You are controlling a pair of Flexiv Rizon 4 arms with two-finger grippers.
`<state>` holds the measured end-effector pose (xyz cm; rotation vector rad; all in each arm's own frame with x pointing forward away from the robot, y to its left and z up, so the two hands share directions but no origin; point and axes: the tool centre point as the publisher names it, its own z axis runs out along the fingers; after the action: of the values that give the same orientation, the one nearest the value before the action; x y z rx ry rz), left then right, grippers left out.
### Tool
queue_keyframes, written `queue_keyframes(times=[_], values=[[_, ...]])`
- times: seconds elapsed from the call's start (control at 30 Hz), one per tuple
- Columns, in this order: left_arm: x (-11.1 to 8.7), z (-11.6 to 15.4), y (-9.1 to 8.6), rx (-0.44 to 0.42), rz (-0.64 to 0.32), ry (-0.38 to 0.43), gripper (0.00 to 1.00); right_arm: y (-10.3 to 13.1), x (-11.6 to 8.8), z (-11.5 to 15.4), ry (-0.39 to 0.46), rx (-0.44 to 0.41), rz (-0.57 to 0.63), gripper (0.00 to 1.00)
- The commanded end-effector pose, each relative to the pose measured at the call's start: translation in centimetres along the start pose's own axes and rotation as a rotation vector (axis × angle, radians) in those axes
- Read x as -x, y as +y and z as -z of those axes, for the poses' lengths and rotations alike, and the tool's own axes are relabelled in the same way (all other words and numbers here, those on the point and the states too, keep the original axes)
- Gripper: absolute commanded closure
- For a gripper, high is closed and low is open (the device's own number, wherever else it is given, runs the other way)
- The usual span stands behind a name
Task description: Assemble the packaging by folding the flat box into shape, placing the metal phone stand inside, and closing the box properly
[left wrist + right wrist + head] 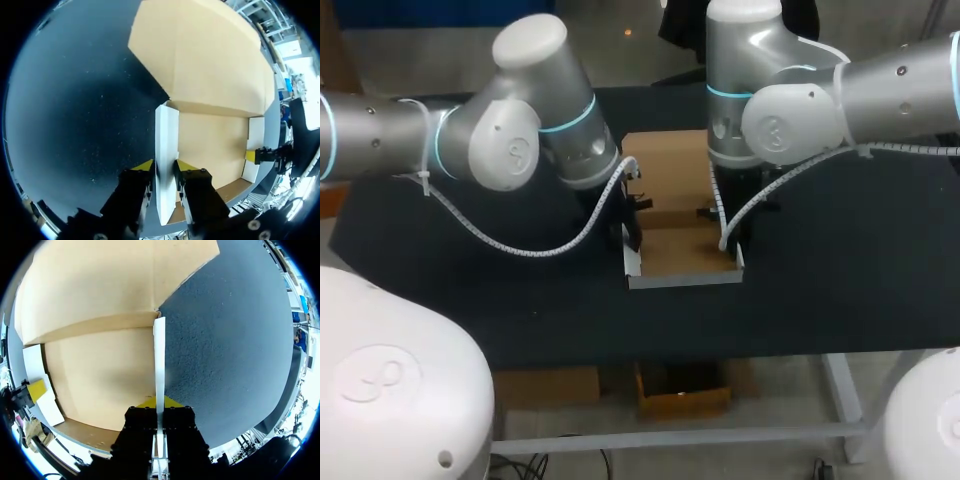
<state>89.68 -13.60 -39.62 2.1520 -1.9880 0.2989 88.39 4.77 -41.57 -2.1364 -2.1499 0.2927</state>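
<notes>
The cardboard box (685, 215) lies in the middle of the surface (840, 280), its lid panel stretching away from the robot. Both side walls stand upright, running front to back. The left jaws are part open around the left wall (166, 145), and the right jaws pinch the right wall (159, 365).

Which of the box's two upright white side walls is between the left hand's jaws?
The side wall on the left arm's side, between the left hand's part-open jaws; the opposite wall sits in the right hand.
</notes>
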Motion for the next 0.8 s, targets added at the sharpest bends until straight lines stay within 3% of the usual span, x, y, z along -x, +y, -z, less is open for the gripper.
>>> queue_keyframes(times=[0.03,0.1,0.8], values=[[0.1,0.2,0.1,0.002,0.009,-0.014,0.80,0.0,0.0,0.0,-0.002,-0.003,0.000,1.00],[0.2,0.0,0.0,0.009,0.009,-0.016,0.86,0.0,0.0,0.0,-0.002,-0.003,0.000,1.00],[0.3,-1.1,0.2,0.028,0.013,-0.052,0.83,0.0,0.0,0.0,-0.002,-0.003,0.000,1.00]])
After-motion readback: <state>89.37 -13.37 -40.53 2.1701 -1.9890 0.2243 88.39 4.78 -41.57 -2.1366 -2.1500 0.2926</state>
